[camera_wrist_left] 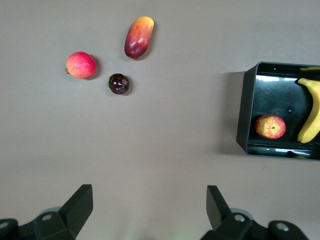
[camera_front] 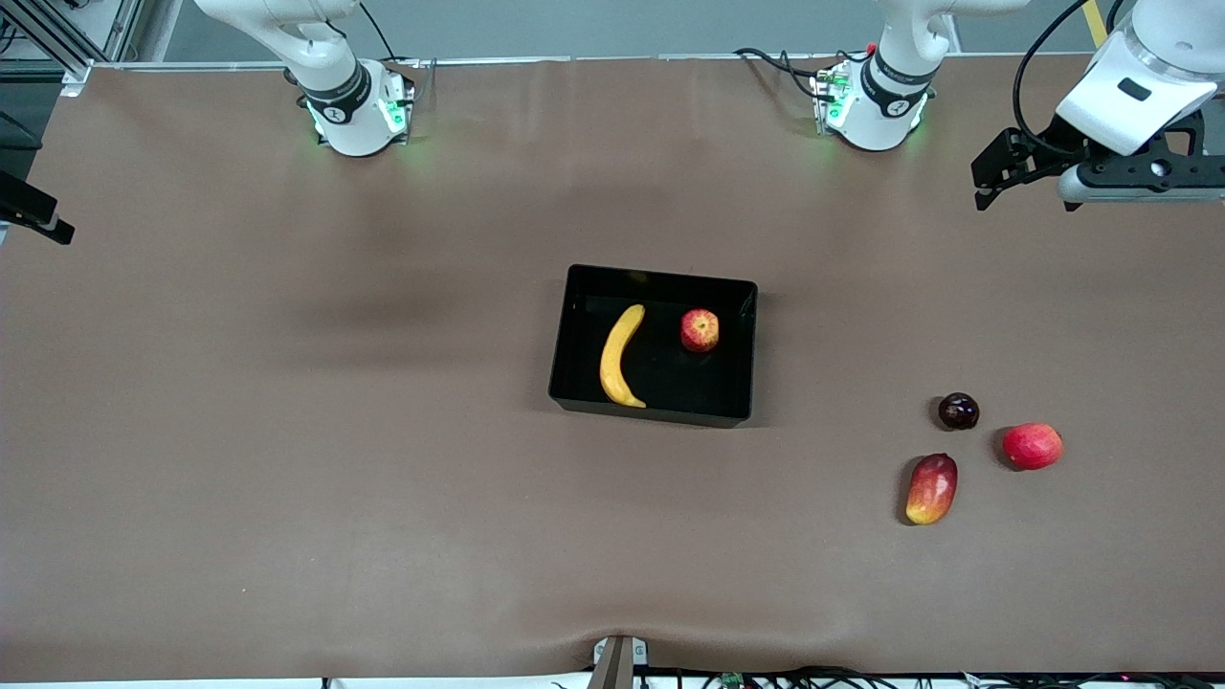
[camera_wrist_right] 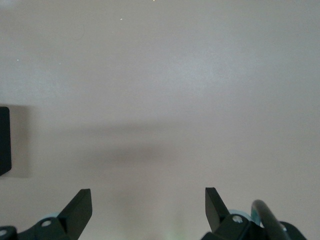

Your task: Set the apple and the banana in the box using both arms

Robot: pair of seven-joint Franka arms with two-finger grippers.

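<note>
The black box (camera_front: 655,410) sits mid-table. The yellow banana (camera_front: 619,356) and the red-and-yellow apple (camera_front: 700,330) lie inside it, apart from each other. My left gripper (camera_front: 980,187) is open and empty, up in the air over the left arm's end of the table. Its wrist view shows the open gripper (camera_wrist_left: 150,205), the box (camera_wrist_left: 242,120), the apple (camera_wrist_left: 270,126) and the banana (camera_wrist_left: 312,120). My right gripper (camera_front: 38,216) is at the right arm's end, partly out of view; its wrist view shows it open (camera_wrist_right: 148,205) and empty over bare table, with a box corner (camera_wrist_right: 4,140).
Three other fruits lie toward the left arm's end, nearer the front camera than the box: a dark plum (camera_front: 958,411), a pinkish-red round fruit (camera_front: 1032,446) and an oblong red-and-yellow mango (camera_front: 931,489). They also show in the left wrist view (camera_wrist_left: 119,83).
</note>
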